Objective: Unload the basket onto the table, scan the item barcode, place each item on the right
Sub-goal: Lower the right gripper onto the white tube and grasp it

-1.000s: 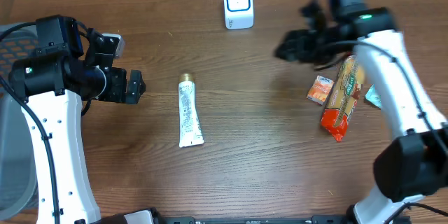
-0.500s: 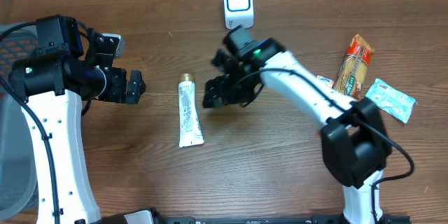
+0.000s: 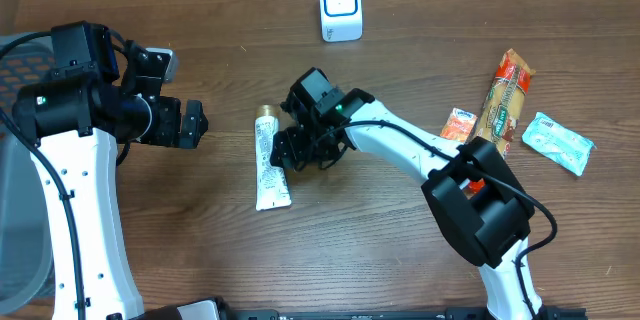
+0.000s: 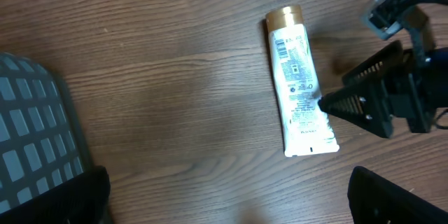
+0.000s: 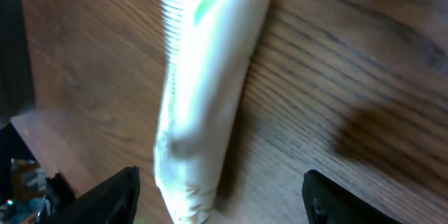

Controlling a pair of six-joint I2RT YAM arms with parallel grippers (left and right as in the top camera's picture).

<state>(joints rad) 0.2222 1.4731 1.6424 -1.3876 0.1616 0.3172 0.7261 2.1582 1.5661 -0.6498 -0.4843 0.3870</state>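
– Two questions: where is the tube, and what are my claws doing?

– Your tube (image 3: 270,163) lies flat on the tabletop (image 3: 380,240), left of the middle. Its crimped end is nearest you and its gold cap (image 3: 265,113) points away. Your right claw (image 3: 283,152) is down at the tube's right side, about halfway along it. It is released, with nothing in it. In the right wrist view its fingers (image 5: 112,197) stand wide apart and the white tube runs up between them, closer to one finger. Whether that finger touches the tube, I cannot tell.

– And my left?

– Your left claw (image 3: 193,125) is fully spread and empty. It hangs well apart from the tube, on the tube's left, facing it.

– What lies farther out?

– Off to your right there are three packets: an orange sachet (image 3: 458,126), a long snack bag (image 3: 502,95) just beside it, and a pale green packet (image 3: 557,142) beyond that. At the far edge stands the white scanner (image 3: 340,6), upright, well apart from the tube.
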